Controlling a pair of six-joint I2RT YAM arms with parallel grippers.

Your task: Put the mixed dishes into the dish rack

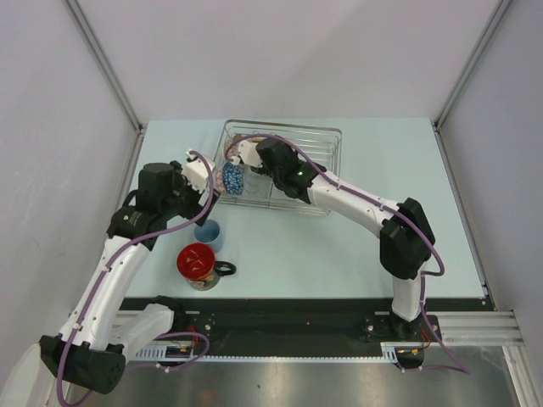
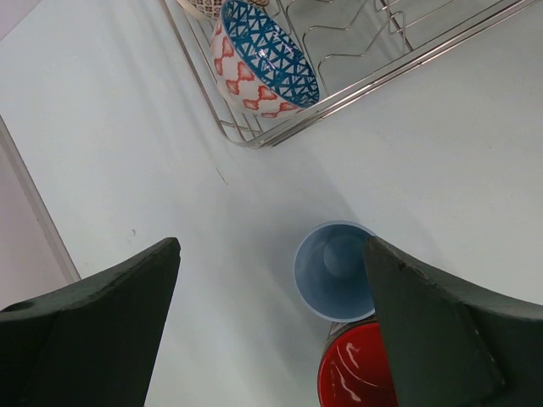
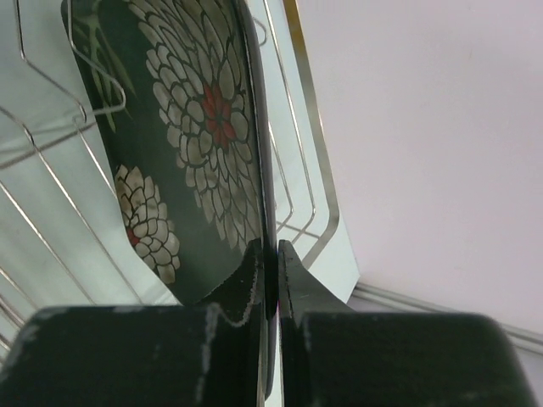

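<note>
The dish rack stands at the back middle. My right gripper is shut on the edge of the dark plate with pale flower motifs, holding it upright among the rack's wires; in the top view the gripper is over the rack's left part. The blue-patterned bowl leans in the rack's near-left corner. A second patterned bowl shows only its rim behind it. My left gripper is open and empty above the light-blue cup, which stands upright beside the red-inside mug.
The cup and the mug stand on the pale table in front of the rack's left end. The table's left edge meets a grey wall. The right arm arches across the right half.
</note>
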